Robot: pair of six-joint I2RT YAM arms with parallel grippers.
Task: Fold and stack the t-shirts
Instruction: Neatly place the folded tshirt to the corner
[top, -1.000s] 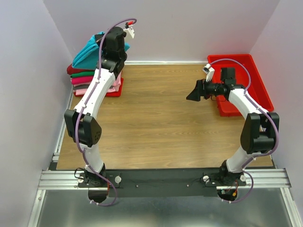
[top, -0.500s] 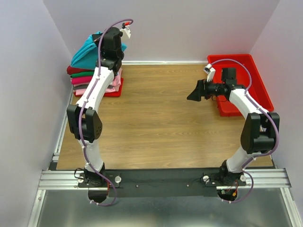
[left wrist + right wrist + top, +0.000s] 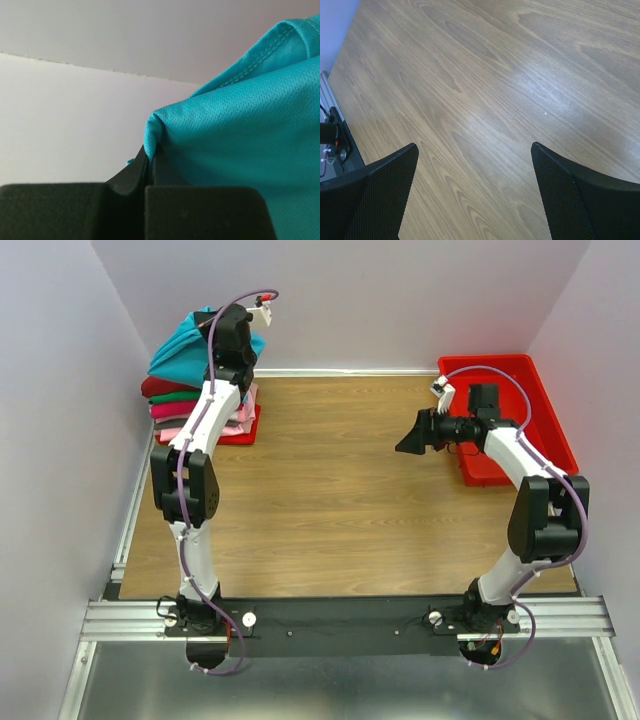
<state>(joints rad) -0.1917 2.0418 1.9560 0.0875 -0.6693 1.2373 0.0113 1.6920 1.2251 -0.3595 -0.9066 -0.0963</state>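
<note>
A teal t-shirt (image 3: 178, 352) hangs bunched over a stack of folded t-shirts (image 3: 172, 410) in dark red, green, magenta and pink at the far left corner. My left gripper (image 3: 222, 332) is raised above that stack, shut on a fold of the teal t-shirt (image 3: 235, 145); the cloth is pinched between the fingertips (image 3: 150, 161). My right gripper (image 3: 408, 444) hovers over the bare wood right of centre. Its jaws stand wide open with nothing between them, and only the tabletop (image 3: 485, 100) shows below the right gripper (image 3: 475, 160).
A red plastic bin (image 3: 515, 415) sits at the far right, just behind the right arm. White walls close in the back and both sides. The stack rests on a red base (image 3: 245, 430) against the left wall.
The left arm has come down a little, keeping the teal t-shirt with it over the stack. The right arm has not moved.
</note>
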